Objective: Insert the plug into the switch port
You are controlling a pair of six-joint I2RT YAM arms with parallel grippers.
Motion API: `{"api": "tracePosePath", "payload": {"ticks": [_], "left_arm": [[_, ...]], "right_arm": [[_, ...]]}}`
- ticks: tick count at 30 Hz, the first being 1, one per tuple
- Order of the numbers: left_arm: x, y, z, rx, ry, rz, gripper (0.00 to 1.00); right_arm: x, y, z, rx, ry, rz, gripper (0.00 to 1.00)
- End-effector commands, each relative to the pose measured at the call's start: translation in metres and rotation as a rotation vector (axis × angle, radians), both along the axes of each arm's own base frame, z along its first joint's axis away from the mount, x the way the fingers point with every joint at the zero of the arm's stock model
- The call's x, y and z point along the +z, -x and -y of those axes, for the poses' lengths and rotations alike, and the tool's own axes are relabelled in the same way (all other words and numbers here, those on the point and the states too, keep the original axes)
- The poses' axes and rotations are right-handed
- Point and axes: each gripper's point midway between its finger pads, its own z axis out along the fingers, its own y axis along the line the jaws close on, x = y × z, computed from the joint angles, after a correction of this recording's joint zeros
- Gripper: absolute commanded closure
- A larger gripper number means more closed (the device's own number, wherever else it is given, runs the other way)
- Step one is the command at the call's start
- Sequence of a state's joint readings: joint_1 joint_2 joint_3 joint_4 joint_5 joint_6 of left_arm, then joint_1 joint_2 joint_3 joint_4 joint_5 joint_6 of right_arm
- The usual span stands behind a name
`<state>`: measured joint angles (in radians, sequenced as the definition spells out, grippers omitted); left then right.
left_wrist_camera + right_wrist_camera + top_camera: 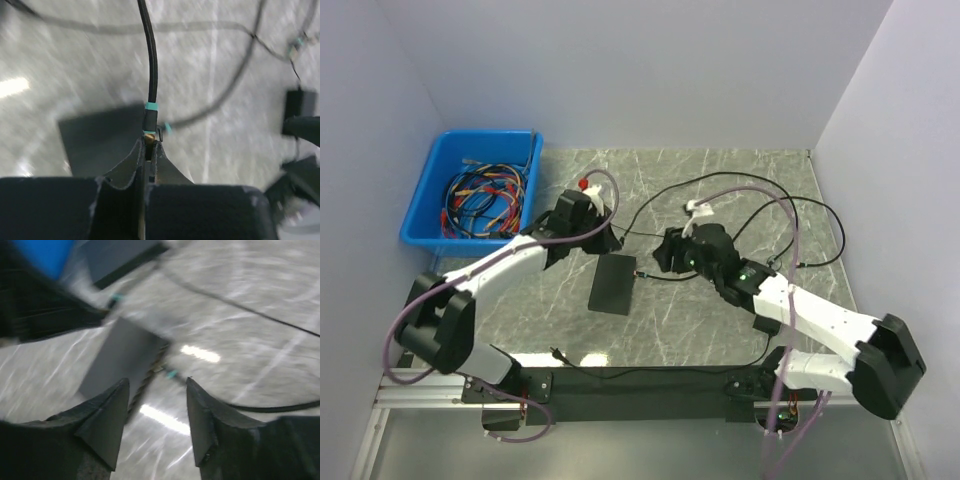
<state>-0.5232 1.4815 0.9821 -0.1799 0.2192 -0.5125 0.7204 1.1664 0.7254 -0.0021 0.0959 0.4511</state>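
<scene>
Left hand (pixel 148 149) is clenched on the plug (pixel 150 116), with the cable (pixel 149 50) trailing off it. The plug is held in the air near the switch (pixel 613 284) and looks not yet in a port. Right hand (pixel 156 390) is released, holding nothing, near the switch. 1 step left, as far as I can judge: align and push in.

The switch (pixel 613 284) is a flat black rectangular box. It lies flat on the table between the two arms, its long sides running slightly askew from near to far. The plug (pixel 150 122) ends a black braided cable (pixel 151 60), with a teal band at the joint and a brass-coloured tip. It is pinched upright between the closed fingers of the left gripper (pixel 148 146), by the switch's far corner. It does not touch the switch.
</scene>
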Motion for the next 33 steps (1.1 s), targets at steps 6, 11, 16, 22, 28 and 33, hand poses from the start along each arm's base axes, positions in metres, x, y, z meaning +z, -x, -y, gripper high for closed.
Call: {"api": "tracePosePath", "payload": {"ticks": [6,11,16,22,28,33], "left_arm": [[0.034,0.097,0.007,-0.109,0.147,-0.125,0.99],[0.057,0.144,-0.014,-0.126,0.211,-0.154,0.99],[0.074,0.189,-0.032,-0.175,0.243,-0.195,0.99],[0.072,0.229,-0.05,-0.203,0.265,-0.248,0.99],[0.063,0.252,-0.062,-0.211,0.264,-0.29,0.99],[0.058,0.261,-0.065,-0.228,0.264,-0.31,0.99]], "right_arm": [[0.074,0.079,-0.037,0.269,0.148,0.242,0.38],[0.08,0.109,-0.045,0.369,0.209,0.311,0.38],[0.086,0.153,-0.073,0.529,0.302,0.4,0.38],[0.076,0.177,-0.093,0.527,0.535,0.541,0.38],[0.061,0.177,-0.104,0.511,0.61,0.575,0.37],[0.063,0.178,-0.112,0.533,0.632,0.617,0.37]]}}
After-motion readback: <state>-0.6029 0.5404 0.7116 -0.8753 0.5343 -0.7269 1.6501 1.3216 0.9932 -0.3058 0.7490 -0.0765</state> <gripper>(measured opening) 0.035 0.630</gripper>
